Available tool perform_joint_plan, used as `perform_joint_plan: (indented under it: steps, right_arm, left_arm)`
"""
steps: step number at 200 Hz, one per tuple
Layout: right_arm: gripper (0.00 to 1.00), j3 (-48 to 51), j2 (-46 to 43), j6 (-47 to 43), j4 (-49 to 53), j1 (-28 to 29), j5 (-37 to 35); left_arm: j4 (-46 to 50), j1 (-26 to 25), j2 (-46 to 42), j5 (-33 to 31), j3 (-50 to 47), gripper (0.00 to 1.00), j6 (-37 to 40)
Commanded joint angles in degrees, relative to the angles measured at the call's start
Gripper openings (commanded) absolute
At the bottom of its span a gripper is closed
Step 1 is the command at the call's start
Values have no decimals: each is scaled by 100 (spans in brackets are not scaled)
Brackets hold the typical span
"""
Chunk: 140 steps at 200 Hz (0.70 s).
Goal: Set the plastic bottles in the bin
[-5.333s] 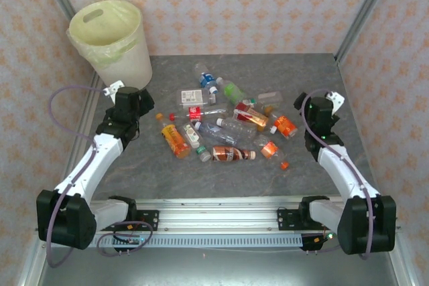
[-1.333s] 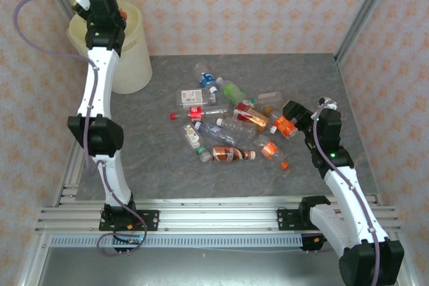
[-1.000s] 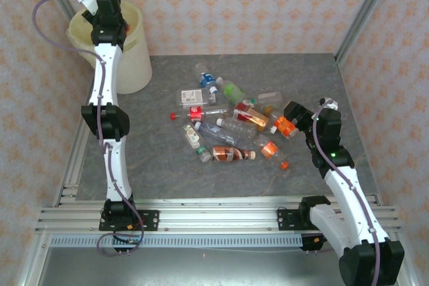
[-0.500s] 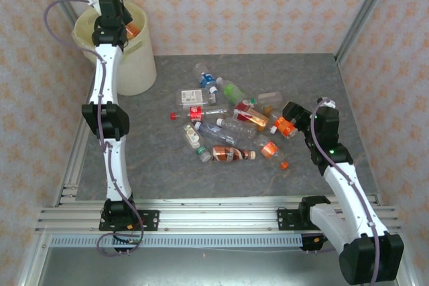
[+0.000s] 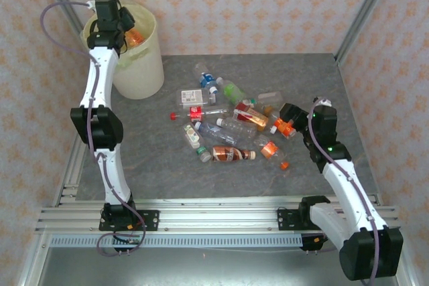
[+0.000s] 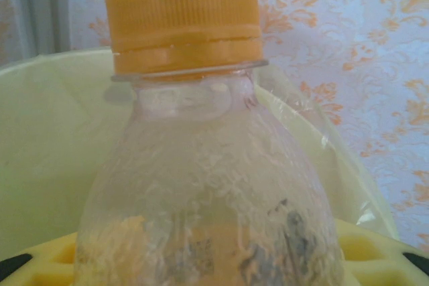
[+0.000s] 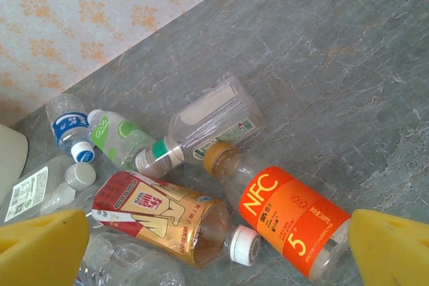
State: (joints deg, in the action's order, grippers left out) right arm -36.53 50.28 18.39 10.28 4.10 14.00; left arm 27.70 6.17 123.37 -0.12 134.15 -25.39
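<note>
Releasing an orange-capped bottle (image 6: pixel 201 165) above the bin (image 5: pixel 144 72), left claw (image 5: pixel 129 30), right claw (image 7: pixel 214 246) wide, orange-labelled bottle (image 7: pixel 288 222) just ahead

Cream bin (image 5: pixel 144 65); clear bottle (image 6: pixel 208 179), orange cap (image 6: pixel 184 11), label (image 6: pixel 208 249) perhaps orange; grey veined table (image 5: pixel 147 159).

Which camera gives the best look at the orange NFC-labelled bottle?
The right wrist view: the NFC bottle lies close up, label readable, between the fingers of the open right gripper. The top view shows it small, beside that gripper.
</note>
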Motion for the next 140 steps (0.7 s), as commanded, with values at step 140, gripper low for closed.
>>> perform_joint_plan:
  steps: [140]
  right_arm:
    - [99, -23, 4, 165, -134, 47, 166]
  left_arm:
    - [544, -275, 766, 1327, 1242, 75, 579]
